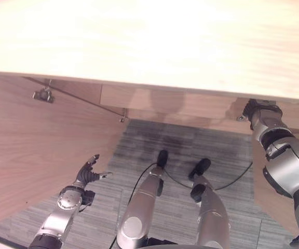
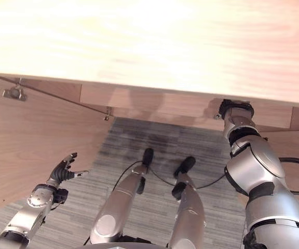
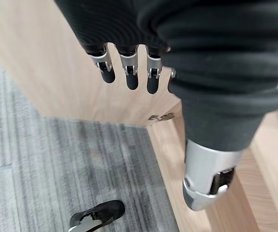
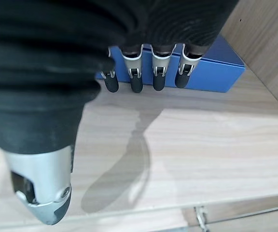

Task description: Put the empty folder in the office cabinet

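The left hand [image 1: 89, 174] hangs with fingers spread and relaxed beside the open cabinet door [image 1: 30, 150], above the grey carpet [image 1: 154, 150]. The right hand [image 4: 105, 53] reaches into the cabinet under its top panel [image 1: 149, 41], fingers straight and empty, over the shelf [image 4: 187, 145]. The blue folder [image 4: 216, 67] lies flat on that shelf just past the fingertips.

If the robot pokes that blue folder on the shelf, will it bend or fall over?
The blue folder looks boxy with straight edges, so it is probably stiff rather than floppy. It seems to lie flat on the wooden shelf, so it would more likely slide than tip. The right hand has straight fingers in front of it; whether they touch is unclear.
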